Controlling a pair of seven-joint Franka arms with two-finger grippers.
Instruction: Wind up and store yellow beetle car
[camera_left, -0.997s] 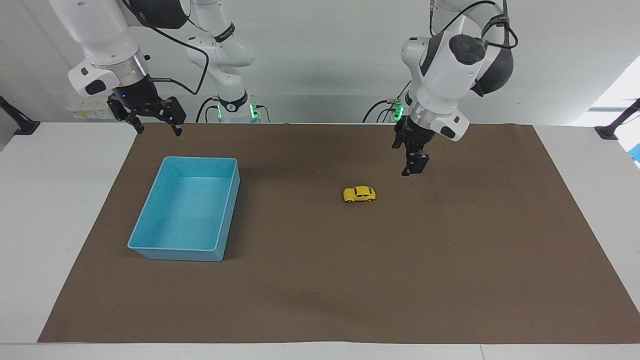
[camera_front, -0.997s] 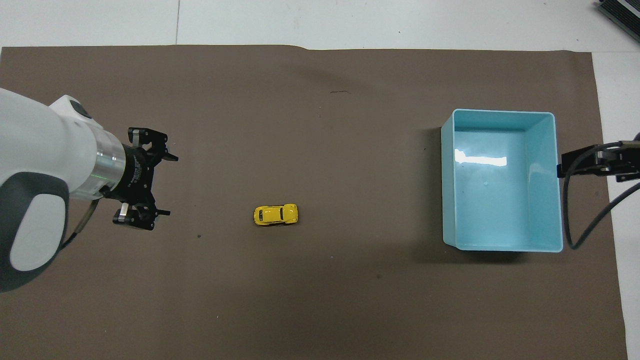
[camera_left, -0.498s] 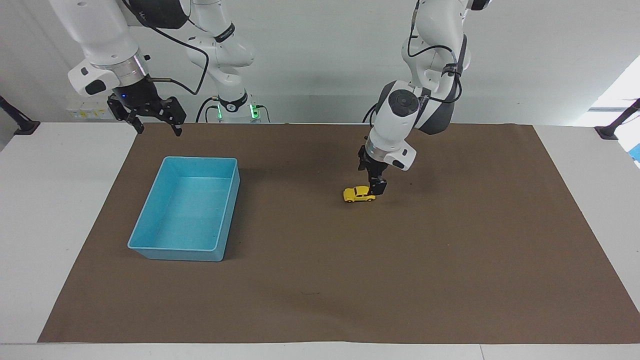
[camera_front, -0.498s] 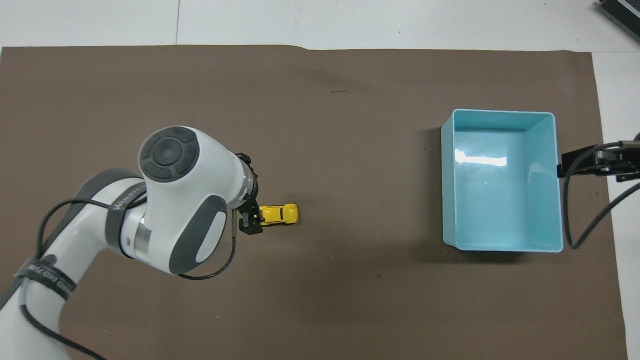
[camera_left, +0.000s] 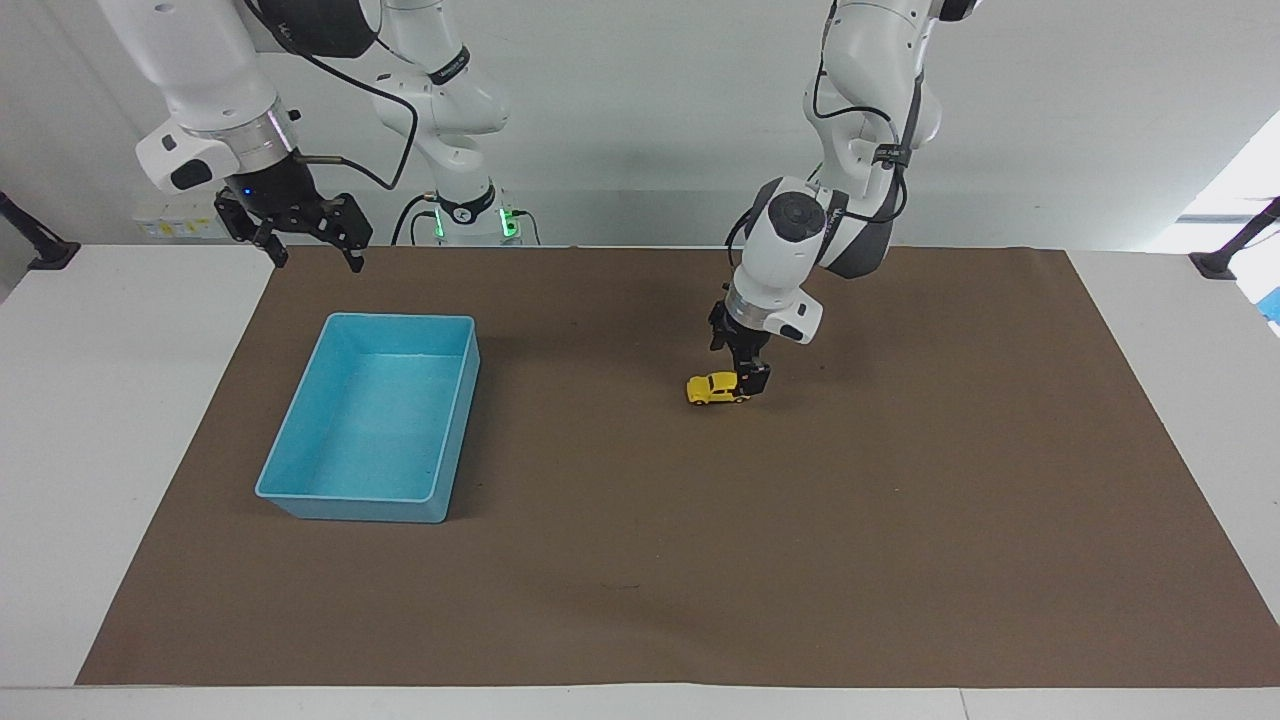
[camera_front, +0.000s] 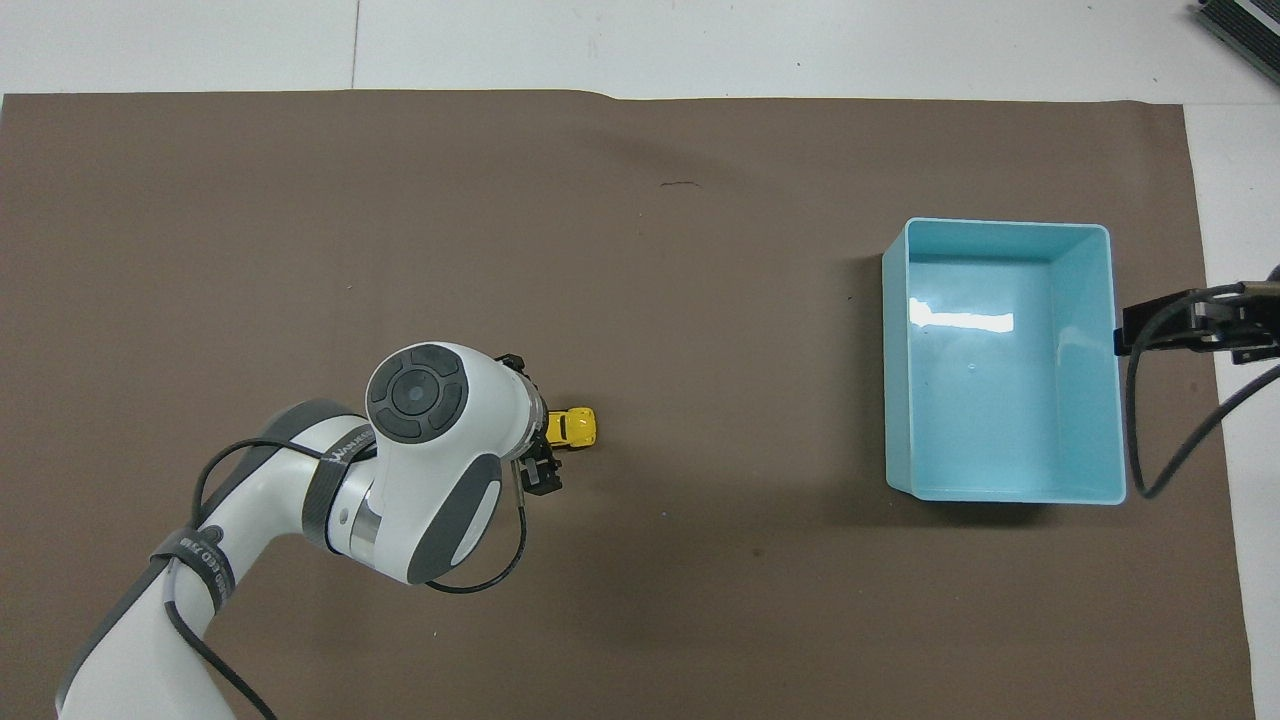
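Left gripper (camera_left: 745, 383) has dropped from above the mat (camera_left: 900, 500) to the car (camera_left: 717, 389) within the last second — now straddling its end toward the left arm's side, jaws still wide, nothing gripped yet. Car sits mid-mat, unmoved, well apart from the tray (camera_left: 290, 480). Likely the grasp for winding is next.

Facing view shows the fingers down at car level; overhead the wrist hides most of the car (camera_front: 572, 427), only its end toward the tray visible.

Right gripper (camera_left: 300, 235) waits open, above the mat edge near the tray.
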